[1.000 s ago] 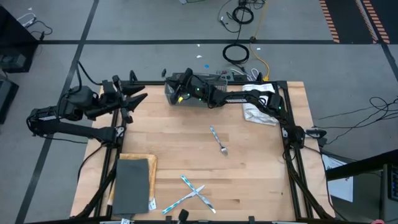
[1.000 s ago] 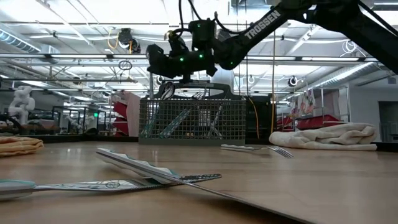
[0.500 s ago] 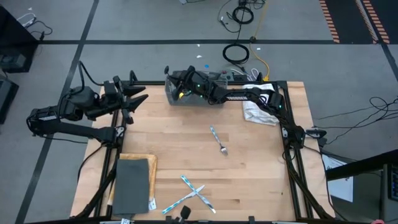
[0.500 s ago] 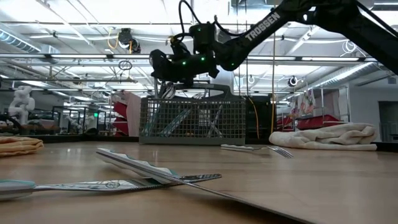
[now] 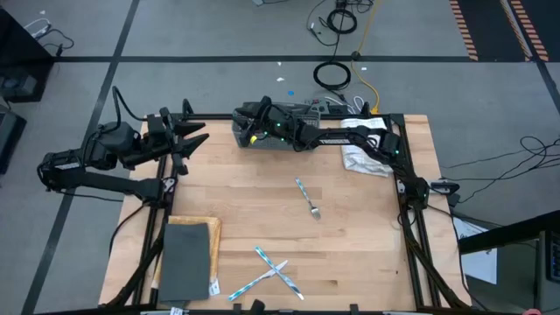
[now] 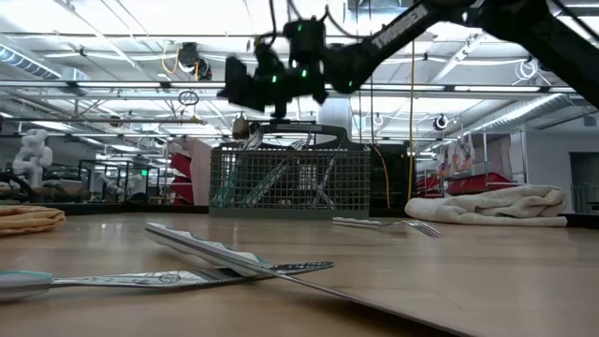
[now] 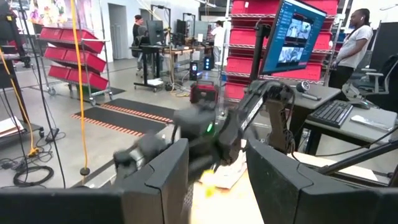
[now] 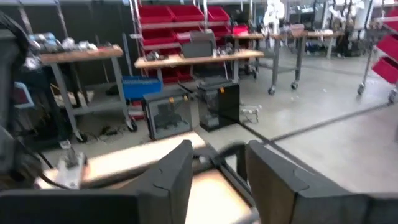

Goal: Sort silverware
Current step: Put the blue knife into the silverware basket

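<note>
The grey mesh basket [image 6: 346,187] stands at the table's far edge with several pieces of silverware [image 6: 245,131] leaning upright inside it. My right gripper [image 6: 236,92] hovers over the basket's left end [image 5: 240,137], open [image 8: 217,168], with nothing between its fingers. A fork [image 5: 308,198] lies flat mid-table, and crossed pieces [image 5: 271,269] lie near the front edge, seen close in the low view [image 6: 215,257]. My left gripper [image 5: 197,138] waits raised at the table's far left, open [image 7: 217,180] and holding nothing.
A white folded towel [image 5: 363,150] lies at the far right beside the basket. A dark grey mat [image 5: 185,262] on a tan cloth [image 5: 210,226] sits at the near left. Bare wood lies between the fork and the basket.
My right gripper has risen a little above the basket. The piece of silverware that hung under its fingers a second ago now stands in the basket's left end, apart from the fingers.
</note>
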You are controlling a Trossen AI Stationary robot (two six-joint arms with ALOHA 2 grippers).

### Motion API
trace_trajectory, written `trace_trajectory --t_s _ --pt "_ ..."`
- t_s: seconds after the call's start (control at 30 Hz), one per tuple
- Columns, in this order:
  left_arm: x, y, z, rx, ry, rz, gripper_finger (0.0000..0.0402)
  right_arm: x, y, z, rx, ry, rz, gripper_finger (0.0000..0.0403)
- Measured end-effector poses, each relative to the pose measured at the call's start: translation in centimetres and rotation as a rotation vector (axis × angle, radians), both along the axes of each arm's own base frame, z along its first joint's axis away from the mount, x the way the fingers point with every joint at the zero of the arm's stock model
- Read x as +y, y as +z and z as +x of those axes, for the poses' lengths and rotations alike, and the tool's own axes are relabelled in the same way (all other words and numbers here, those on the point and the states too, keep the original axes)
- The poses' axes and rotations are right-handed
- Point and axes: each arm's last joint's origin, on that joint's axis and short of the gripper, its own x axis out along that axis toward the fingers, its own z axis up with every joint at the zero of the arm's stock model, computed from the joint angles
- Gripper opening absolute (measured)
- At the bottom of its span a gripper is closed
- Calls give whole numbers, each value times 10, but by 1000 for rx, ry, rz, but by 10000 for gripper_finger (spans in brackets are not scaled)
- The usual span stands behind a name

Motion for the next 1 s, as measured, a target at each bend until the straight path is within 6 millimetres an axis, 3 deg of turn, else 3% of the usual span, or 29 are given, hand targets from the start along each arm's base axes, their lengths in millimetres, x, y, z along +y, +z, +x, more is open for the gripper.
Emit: trace_trajectory --t_s 0.17,0.27,0.37,0.53,0.73,1.0 --pt "0 -3 0 31 0 -5 167 30 69 -21 -16 80 -98 164" --pt "0 -7 0 64 0 -34 167 65 108 -43 106 214 -137 172" --pt "0 -14 -1 122 -7 -66 167 109 124 -68 315 340 -145 176" --pt "-2 -22 0 181 -51 -145 167 185 116 -98 610 519 3 176" --pt "-8 -26 9 217 -237 -262 167 266 94 -110 784 581 93 176" --pt "-22 -45 48 376 -377 -363 167 321 62 -120 943 594 232 176"
